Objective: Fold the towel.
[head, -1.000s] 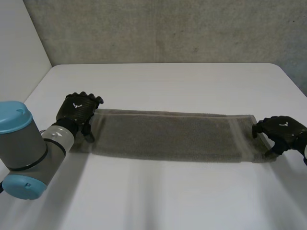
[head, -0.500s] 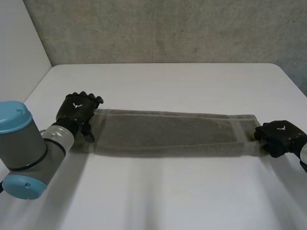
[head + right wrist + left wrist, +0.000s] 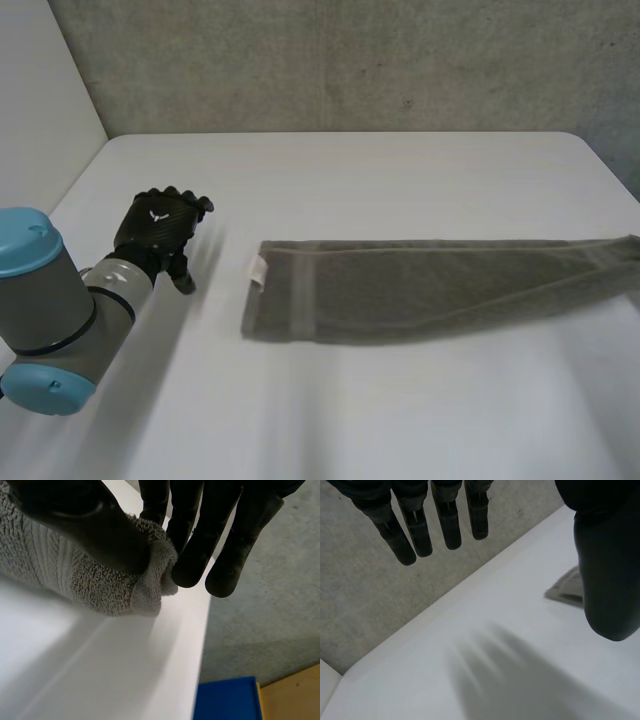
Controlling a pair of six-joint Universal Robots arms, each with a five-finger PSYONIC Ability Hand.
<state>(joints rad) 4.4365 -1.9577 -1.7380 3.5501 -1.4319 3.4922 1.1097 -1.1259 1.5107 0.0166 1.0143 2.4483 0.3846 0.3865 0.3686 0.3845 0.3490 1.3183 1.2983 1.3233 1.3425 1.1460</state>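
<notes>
Nearest the camera, the left arm (image 3: 45,300) is being held low over the white table (image 3: 350,420), and it is being ended by the left hand (image 3: 160,230). Its fingers (image 3: 447,525) are being kept straight and spread away from the thumb, and nothing is being gripped by them. The towel (image 3: 430,285) is being kept well apart from this hand. It is being laid out as a long grey strip across the middle of the table. Its free end, marked by a small white label (image 3: 257,272), is being turned towards the left hand, and one corner is being glimpsed just past that hand's thumb. The other end is being pinched by the right hand (image 3: 200,525) over the table's right edge, with the cloth being bunched between the thumb and the curled fingers (image 3: 185,565). Beyond the table, a grey wall (image 3: 350,60) is being shown.
</notes>
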